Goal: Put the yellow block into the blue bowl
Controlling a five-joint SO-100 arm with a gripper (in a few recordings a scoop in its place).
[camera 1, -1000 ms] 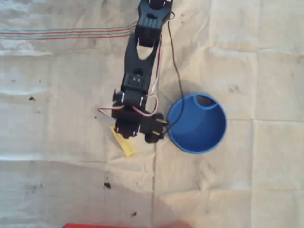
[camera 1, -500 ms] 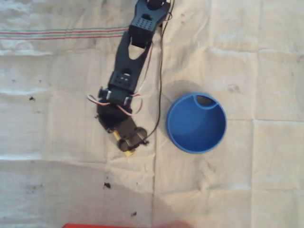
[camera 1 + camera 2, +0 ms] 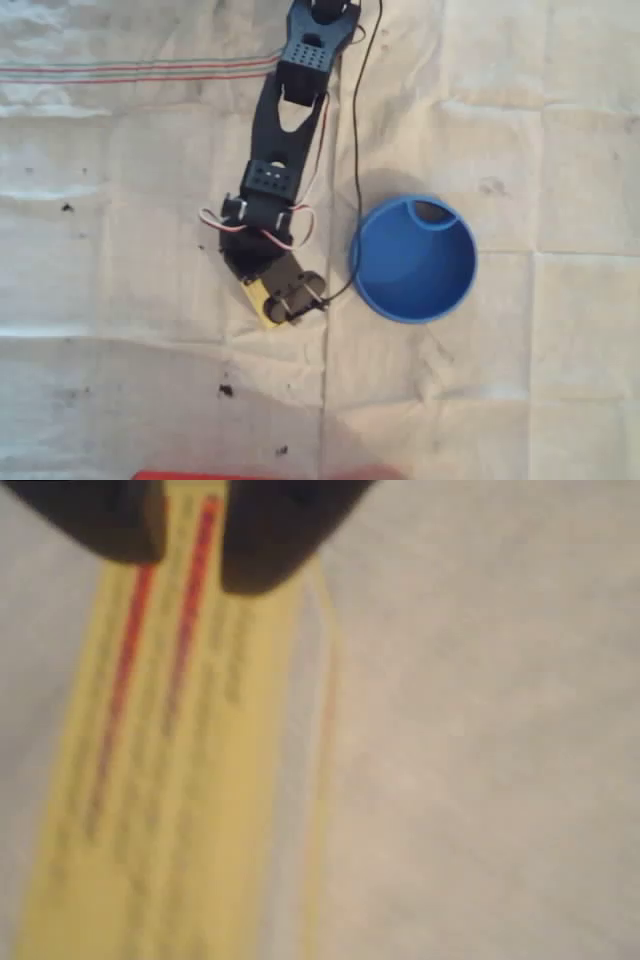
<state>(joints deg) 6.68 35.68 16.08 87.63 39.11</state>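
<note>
The yellow block (image 3: 258, 298) lies flat on the cloth, left of the blue bowl (image 3: 413, 260), with my gripper (image 3: 284, 298) right over it and hiding most of it. Up close in the wrist view the yellow block (image 3: 190, 800) runs lengthwise from the bottom edge to my gripper (image 3: 190, 565). Red lines and faint markings show on the block. Both dark fingertips (image 3: 270, 535) sit over its far end with a narrow gap between them, and yellow shows through the gap. The blur hides whether they press on the block. The bowl holds nothing.
A creased whitish cloth (image 3: 520, 380) covers the table, with small dark specks (image 3: 225, 390) near the front. A black cable (image 3: 358, 170) hangs from the arm down to the bowl's left rim. A red strip (image 3: 250, 475) shows at the bottom edge.
The gripper swung left from beside the bowl to above the yellow block, then shifted a little to the right over it. The block and bowl have stayed in place.
</note>
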